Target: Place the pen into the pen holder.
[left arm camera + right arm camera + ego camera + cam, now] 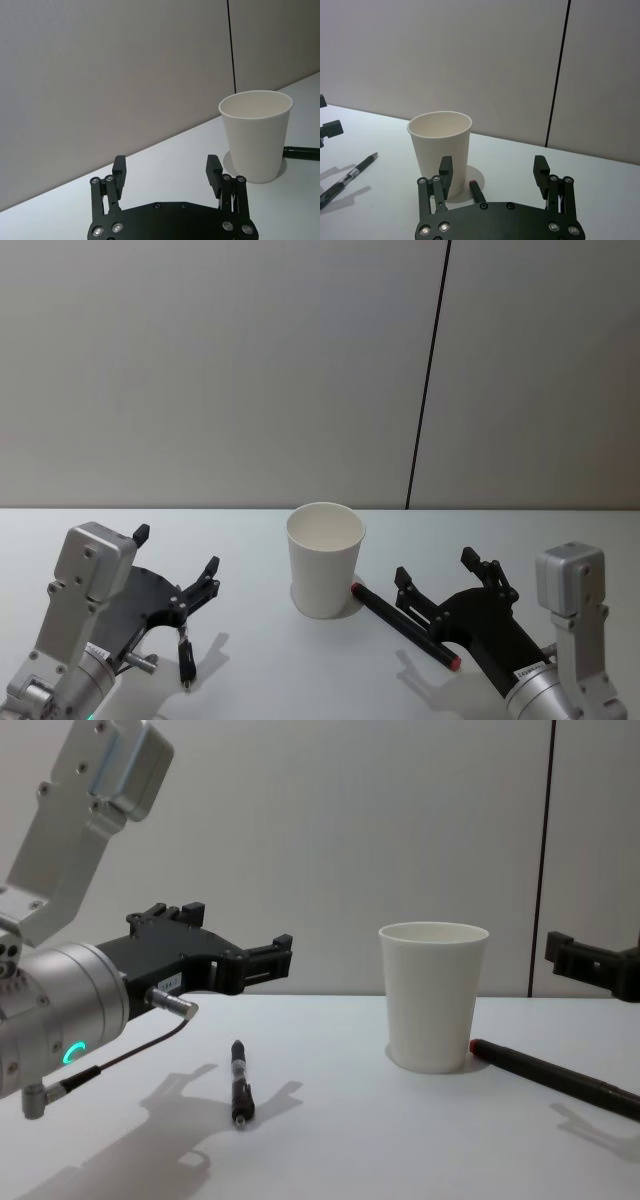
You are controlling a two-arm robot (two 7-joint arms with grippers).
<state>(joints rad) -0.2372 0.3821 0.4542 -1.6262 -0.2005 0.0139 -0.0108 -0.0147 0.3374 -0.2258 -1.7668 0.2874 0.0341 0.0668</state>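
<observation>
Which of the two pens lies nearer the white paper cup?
The longer black pen with red ends, right beside it; the shorter black pen with a clear middle lies farther left.

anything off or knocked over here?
Nothing spilled or damaged; cup upright. One oddity: two pens lie flat, a slim pen near the open left gripper, a red-tipped pen with one end at the cup's base, by the open right gripper.

Bright, even o/h light; wall (200, 370) evenly lit; soft grey shadows on table (270, 680) under left gripper (177, 550) & right gripper (435, 565); faint ring round pen holder (326, 560) base.
</observation>
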